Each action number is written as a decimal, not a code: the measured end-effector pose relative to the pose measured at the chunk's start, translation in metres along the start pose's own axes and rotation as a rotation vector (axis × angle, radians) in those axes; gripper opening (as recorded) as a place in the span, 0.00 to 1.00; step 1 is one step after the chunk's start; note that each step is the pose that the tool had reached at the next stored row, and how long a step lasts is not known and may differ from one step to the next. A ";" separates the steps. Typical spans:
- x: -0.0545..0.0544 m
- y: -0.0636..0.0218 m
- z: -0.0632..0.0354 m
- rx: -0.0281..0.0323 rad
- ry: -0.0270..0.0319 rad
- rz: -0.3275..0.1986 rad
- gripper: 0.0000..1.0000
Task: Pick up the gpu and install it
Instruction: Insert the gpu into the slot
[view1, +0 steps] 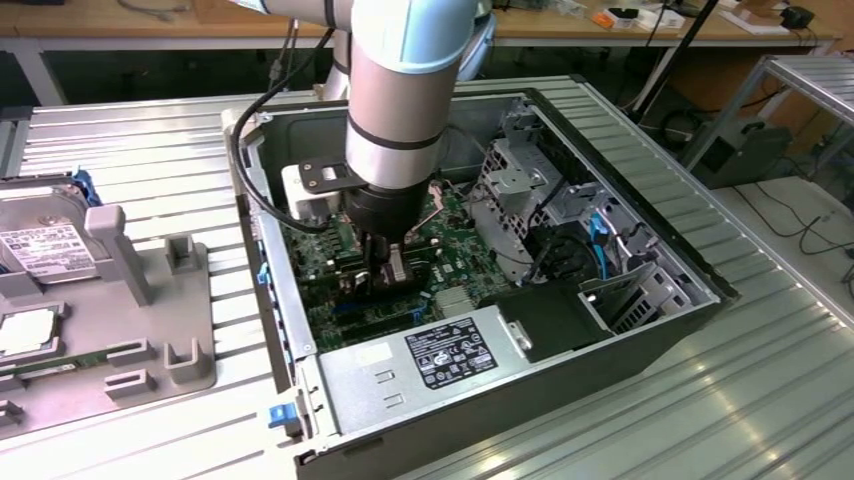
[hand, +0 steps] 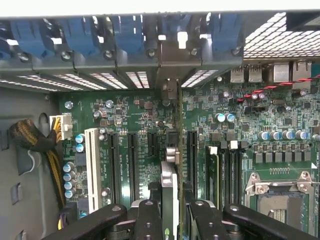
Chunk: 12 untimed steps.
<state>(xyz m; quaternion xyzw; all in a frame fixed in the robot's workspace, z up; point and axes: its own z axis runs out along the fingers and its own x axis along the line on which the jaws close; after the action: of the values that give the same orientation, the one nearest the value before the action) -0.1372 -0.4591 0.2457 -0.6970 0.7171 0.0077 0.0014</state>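
Progress is looking well advanced: the black two-fingered gripper (hand: 170, 215) is holding the gpu (hand: 169, 187), a thin green circuit card seen edge-on with a silver metal bracket, pinched between its fingers; it is hanging inside the open black computer case (view1: 627, 200), just above the green motherboard (hand: 280, 115) and its black expansion slots (hand: 132, 167); seating the card is not yet done.

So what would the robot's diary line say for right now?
hand: shut on gpu | gpu: edge-on, upright over motherboard slots | where: inside computer case | seated: cannot tell
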 end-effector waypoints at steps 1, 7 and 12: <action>0.000 -0.0001 0.0001 0.0002 0.0000 0.000 0.27; 0.000 -0.0002 0.0009 0.0013 -0.0016 0.000 0.34; -0.003 0.0000 -0.0023 -0.0007 0.0001 0.000 0.47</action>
<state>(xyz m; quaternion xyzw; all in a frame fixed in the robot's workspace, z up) -0.1371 -0.4558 0.2480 -0.6970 0.7170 0.0079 0.0012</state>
